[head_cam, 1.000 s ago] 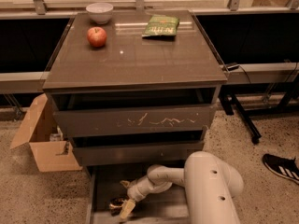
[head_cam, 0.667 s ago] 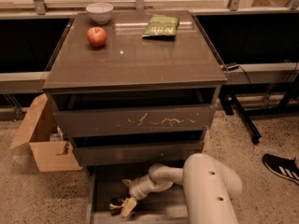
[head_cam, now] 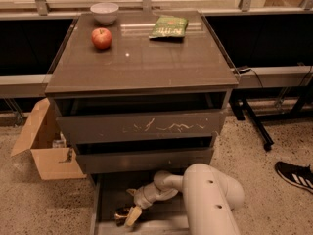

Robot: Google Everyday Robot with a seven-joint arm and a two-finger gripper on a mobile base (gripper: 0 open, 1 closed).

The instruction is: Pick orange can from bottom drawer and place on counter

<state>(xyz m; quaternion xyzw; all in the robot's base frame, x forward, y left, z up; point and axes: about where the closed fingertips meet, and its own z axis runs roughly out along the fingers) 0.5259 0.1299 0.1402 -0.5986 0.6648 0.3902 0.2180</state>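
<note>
Fingers (head_cam: 131,215) inside bottom drawer (head_cam: 108,192), at orange can (head_cam: 121,213); grip, can's axis: cannot tell.

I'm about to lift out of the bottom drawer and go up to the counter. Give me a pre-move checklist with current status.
1. Is the bottom drawer pulled out far enough to reach in? Ok.
2. Is the gripper down inside it, right at the orange can? Ok.
3. Is the grasp on the can secure? Cannot tell.
4. Is there room to lift past the middle drawer front, which sits just above the arm? Cannot tell.
5. Is there a free landing spot on the counter? Ok. The apple, bowl and snack bag all sit toward the back.
</note>
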